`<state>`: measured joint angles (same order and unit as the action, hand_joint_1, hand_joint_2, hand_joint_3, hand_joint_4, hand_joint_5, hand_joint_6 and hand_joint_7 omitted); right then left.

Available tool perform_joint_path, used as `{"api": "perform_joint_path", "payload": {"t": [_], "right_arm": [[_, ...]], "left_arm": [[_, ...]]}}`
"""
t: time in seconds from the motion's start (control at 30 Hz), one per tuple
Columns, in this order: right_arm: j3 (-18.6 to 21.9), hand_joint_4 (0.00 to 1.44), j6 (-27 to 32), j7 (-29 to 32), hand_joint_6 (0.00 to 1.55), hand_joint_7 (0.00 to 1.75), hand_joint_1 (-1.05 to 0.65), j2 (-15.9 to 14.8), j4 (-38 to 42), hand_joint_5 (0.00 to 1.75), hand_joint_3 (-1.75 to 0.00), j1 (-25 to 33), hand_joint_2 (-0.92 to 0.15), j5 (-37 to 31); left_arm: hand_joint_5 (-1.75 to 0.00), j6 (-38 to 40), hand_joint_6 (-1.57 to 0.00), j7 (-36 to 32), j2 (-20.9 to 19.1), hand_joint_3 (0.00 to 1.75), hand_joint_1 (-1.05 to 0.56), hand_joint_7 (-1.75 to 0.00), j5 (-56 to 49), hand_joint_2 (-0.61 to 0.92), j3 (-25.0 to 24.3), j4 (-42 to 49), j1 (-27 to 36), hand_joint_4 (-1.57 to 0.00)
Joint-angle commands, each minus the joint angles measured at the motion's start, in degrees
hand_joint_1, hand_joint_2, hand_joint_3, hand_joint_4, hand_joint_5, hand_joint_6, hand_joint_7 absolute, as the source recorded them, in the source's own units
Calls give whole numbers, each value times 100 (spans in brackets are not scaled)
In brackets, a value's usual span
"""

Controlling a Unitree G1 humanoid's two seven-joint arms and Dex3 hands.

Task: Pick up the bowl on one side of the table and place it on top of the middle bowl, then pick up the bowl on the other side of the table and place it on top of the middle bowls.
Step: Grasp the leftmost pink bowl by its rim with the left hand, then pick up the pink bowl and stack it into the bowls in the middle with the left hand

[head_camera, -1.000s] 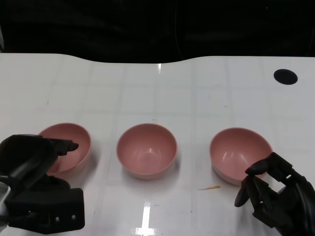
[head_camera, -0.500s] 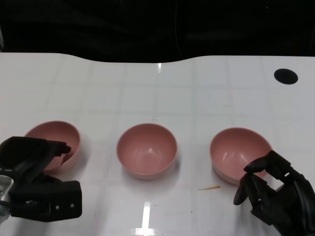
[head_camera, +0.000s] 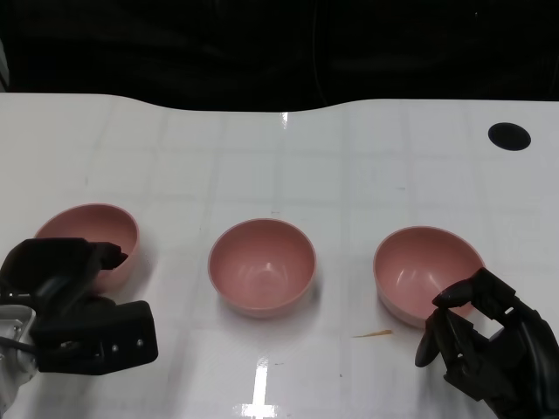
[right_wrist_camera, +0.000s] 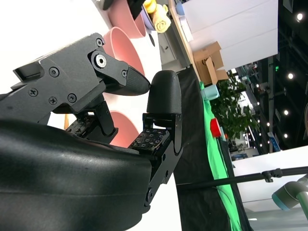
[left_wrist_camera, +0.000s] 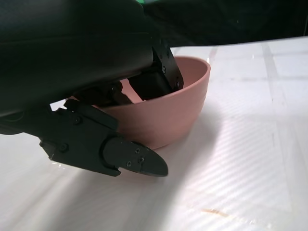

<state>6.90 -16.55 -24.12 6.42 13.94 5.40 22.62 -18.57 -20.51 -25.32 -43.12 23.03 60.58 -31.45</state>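
Bowls stand in a row on the white tabletop (head_camera: 288,166), three in pink. I read the middle bowl (head_camera: 261,266) as untouched, well apart from its neighbours. I see the left bowl (head_camera: 87,243) about to be gripped at its near rim by my left robot hand (head_camera: 74,310), with fingers (left_wrist_camera: 159,72) inside the rim and one outside against the wall. The right bowl (head_camera: 425,272) sits just beyond my right robot hand (head_camera: 476,336), which holds nothing, fingers curled yet apart. A small orange sliver (head_camera: 373,333) lies near the right bowl
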Motion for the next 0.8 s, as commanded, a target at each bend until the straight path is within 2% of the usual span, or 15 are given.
{"api": "perform_joint_path", "payload": {"t": [0.03, 0.07, 0.1, 0.13, 0.17, 0.2, 0.37, 0.57, 0.77, 0.8], "right_arm": [[19, 94, -13, 3, 82, 138, -6, -14, -55, 161, -102, 40, -59, 32], [23, 94, -35, -26, 82, 137, -6, -20, -33, 161, -102, 31, -59, 41], [28, 93, -56, -53, 82, 137, -6, -23, -11, 161, -102, 23, -59, 52], [32, 94, -70, -70, 81, 137, -6, -25, 4, 161, -102, 17, -59, 59], [35, 94, -76, -78, 81, 137, -6, -25, 10, 160, -102, 15, -59, 62], [37, 94, -68, -68, 81, 137, -6, -31, 0, 160, -102, 19, -59, 50], [64, 93, -60, -98, 81, 136, -6, -59, 15, 160, -103, 15, -60, 67], [92, 92, -50, -136, 80, 136, -5, -80, 6, 162, -102, 25, -60, 85], [101, 91, -73, -133, 80, 136, -5, -70, 12, 163, -101, 25, -61, 79], [113, 91, -78, -147, 80, 136, -5, -70, 34, 163, -101, 15, -61, 98]], "left_arm": [[-26, -184, -117, -75, 9, 11, -8, -12, 174, 92, -5, 169, 21, -120], [-73, -307, -117, -123, -14, 18, -7, -36, 256, 92, -36, 133, 53, -110], [-122, -423, -93, -118, -51, 23, -6, -94, 336, 92, -69, 64, 85, -89], [-153, -500, -73, -106, -78, 27, -5, -137, 392, 92, -83, 22, 104, -75], [-164, -534, -67, -86, -96, 29, -5, -151, 425, 92, -77, 3, 107, -70], [-169, -569, -63, 26, -161, 30, -5, -159, 492, 92, -111, -197, 154, -68], [-175, -607, -57, 497, -418, 25, 0, -162, 710, 92, -245, -1179, 428, -61], [-175, -569, -67, 979, -683, 28, 1, -155, 849, 92, -495, -2617, 852, -66], [-174, -414, -70, 1173, -681, 29, 1, -151, 819, 92, -637, -3008, 1005, -67], [-174, -317, -70, 1314, -737, 29, 1, -151, 815, 92, -717, -3513, 1073, -67]]}}
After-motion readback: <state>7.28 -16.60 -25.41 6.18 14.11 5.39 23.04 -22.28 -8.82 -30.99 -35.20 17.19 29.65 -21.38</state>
